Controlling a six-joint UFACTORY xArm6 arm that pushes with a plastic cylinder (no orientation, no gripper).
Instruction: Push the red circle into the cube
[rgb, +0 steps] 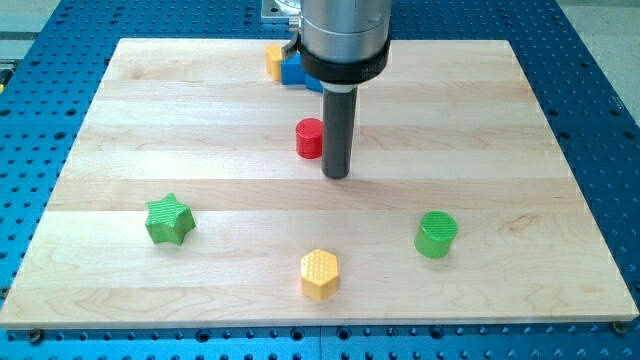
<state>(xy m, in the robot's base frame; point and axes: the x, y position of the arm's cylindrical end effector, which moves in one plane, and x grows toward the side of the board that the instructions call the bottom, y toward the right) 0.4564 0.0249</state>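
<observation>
The red circle (309, 138) stands on the wooden board (480, 120), a little above the board's middle. My tip (336, 174) rests on the board just to the right of and slightly below the red circle, close to it or touching it. The blue cube (298, 69) sits near the view's top edge of the board, partly hidden behind the arm's body. A yellow block (274, 61) touches the cube's left side.
A green star (168, 220) lies at the lower left. A yellow hexagon (319, 273) lies at the bottom centre. A green cylinder (436, 234) stands at the lower right. A blue perforated table surrounds the board.
</observation>
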